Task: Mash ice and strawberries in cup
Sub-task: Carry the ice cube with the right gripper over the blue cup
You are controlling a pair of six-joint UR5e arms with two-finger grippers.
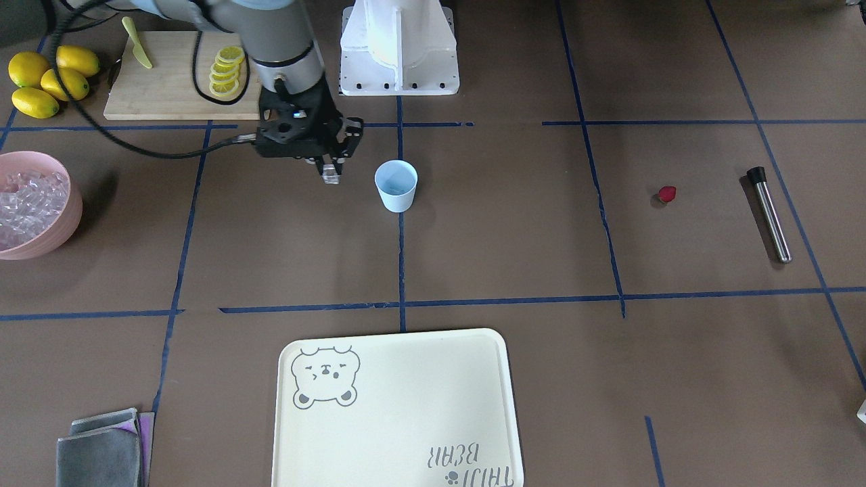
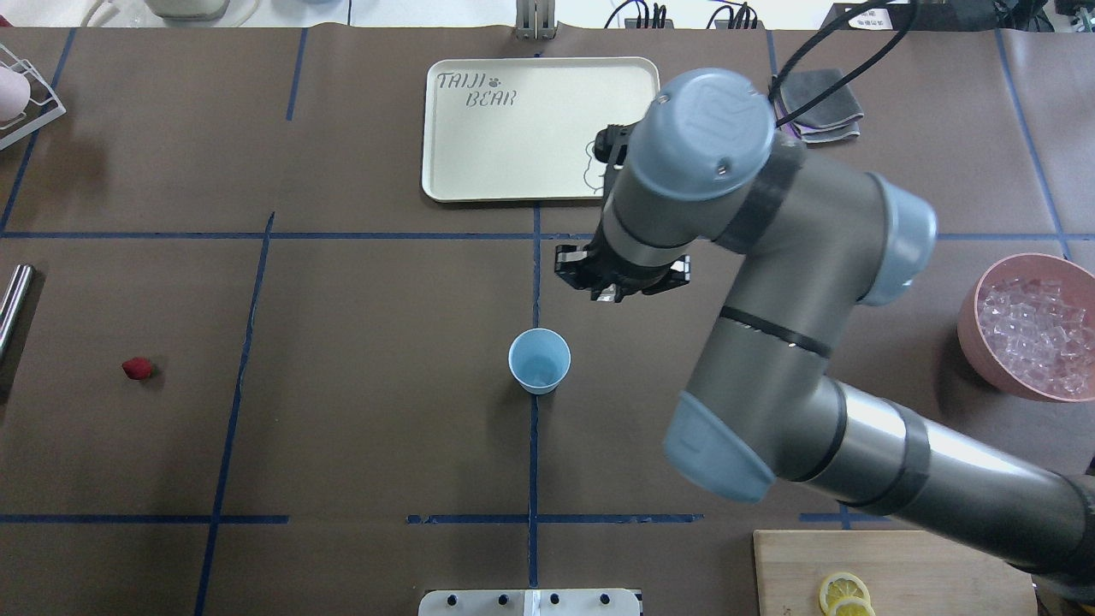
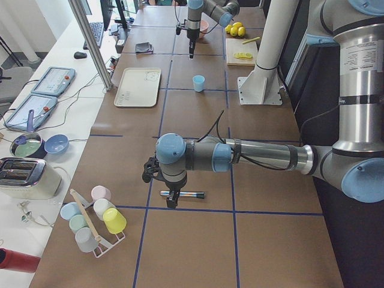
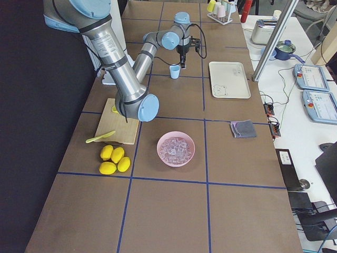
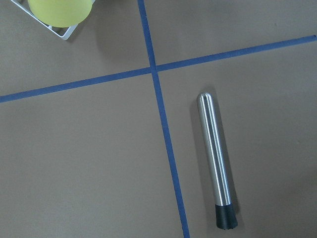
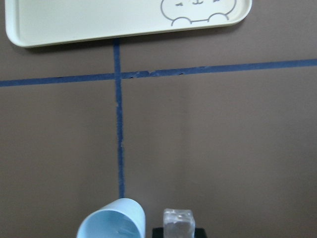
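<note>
The pale blue cup [image 1: 396,186] [image 2: 539,361] stands upright mid-table; I cannot make out anything inside it. My right gripper [image 1: 331,174] [image 6: 178,225] hangs above the table just beside the cup, shut on one clear ice cube [image 1: 331,178] [image 6: 178,222]. More ice [image 1: 30,203] fills the pink bowl [image 1: 67,226] [image 2: 971,329]. The red strawberry [image 1: 667,195] [image 2: 137,369] lies alone on the table. My left gripper [image 3: 171,201] hovers over a steel muddler [image 5: 215,163] [image 1: 769,213]. It shows only in the exterior left view, so I cannot tell its state.
A cream bear tray [image 1: 399,433] [image 2: 479,154] lies beyond the cup. A cutting board [image 1: 169,81] with lemon slices and a yellow knife, whole lemons [image 1: 47,81], folded cloths [image 1: 101,450] and a rack of cups [image 3: 93,219] sit around the edges.
</note>
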